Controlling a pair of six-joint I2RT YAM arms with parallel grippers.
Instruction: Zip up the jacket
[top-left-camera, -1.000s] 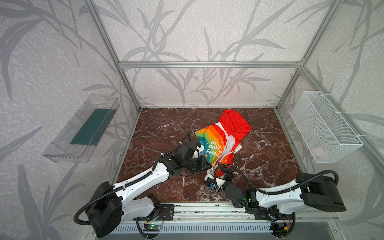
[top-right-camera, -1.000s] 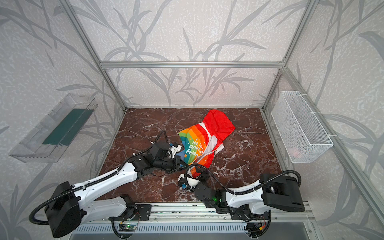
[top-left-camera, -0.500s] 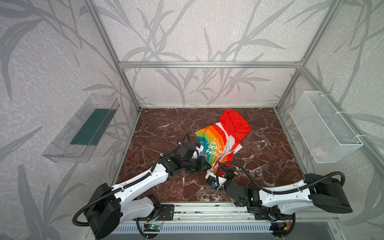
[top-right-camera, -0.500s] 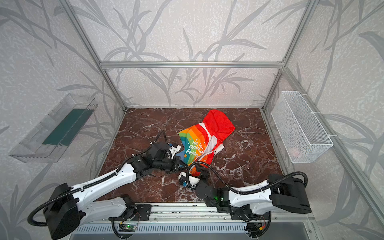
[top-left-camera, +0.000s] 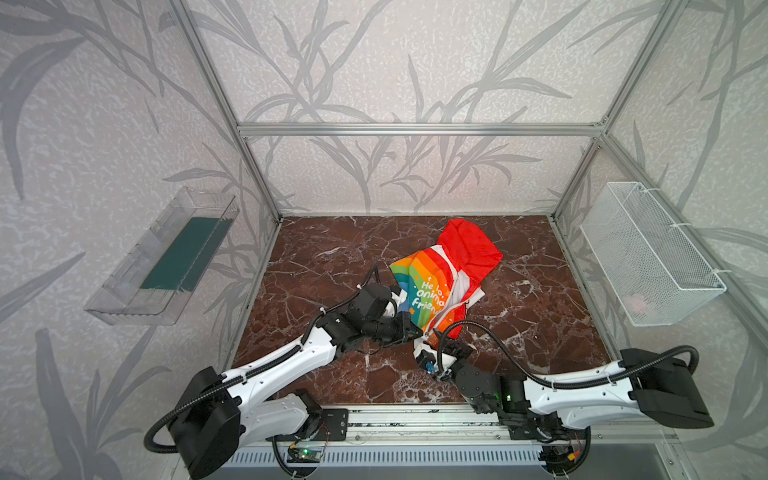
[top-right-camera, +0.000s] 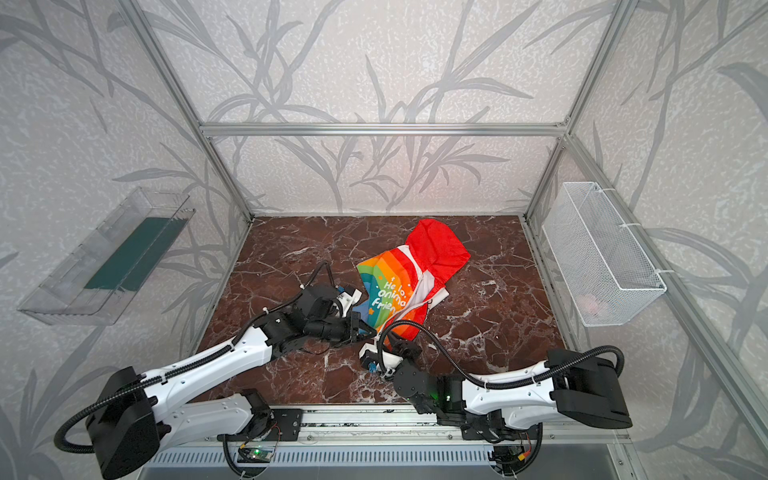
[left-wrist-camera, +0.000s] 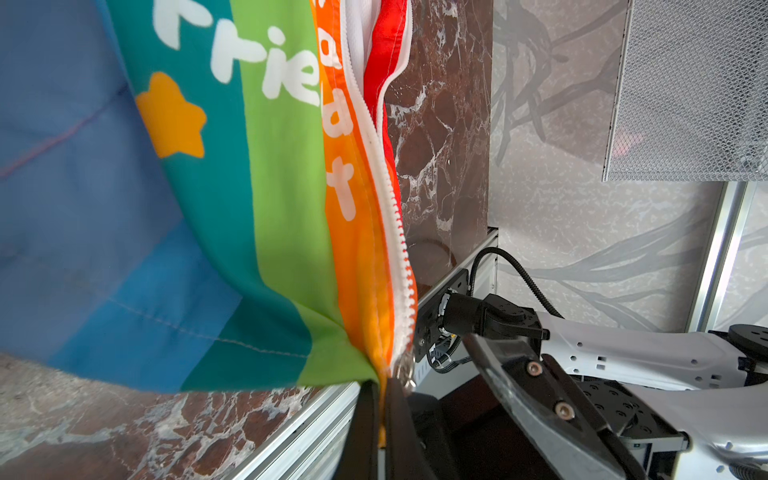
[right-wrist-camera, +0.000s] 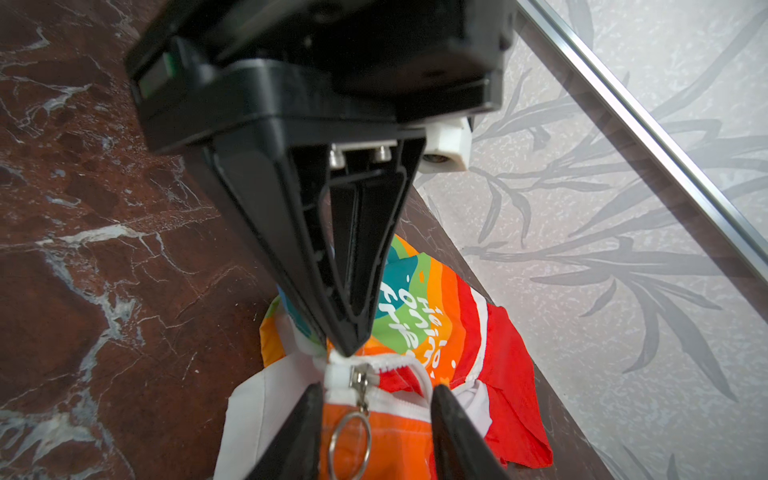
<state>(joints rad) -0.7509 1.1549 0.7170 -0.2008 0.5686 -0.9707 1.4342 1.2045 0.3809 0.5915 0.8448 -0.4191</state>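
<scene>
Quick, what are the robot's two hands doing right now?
Left gripper: shut, pinching the jacket at its hem.
Right gripper: open, straddling the zipper pull.

Pink obj (top-left-camera: 638, 302) in wire basket (top-left-camera: 656, 245) too blurry to ID; jacket (left-wrist-camera: 166, 208) cropped in left wrist view

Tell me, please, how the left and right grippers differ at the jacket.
The left gripper is shut, pinching the jacket at its bottom hem; the right gripper is open. The left gripper holds cloth; the right gripper only straddles the zipper pull without clamping it. Both work at the jacket's near end.
</scene>
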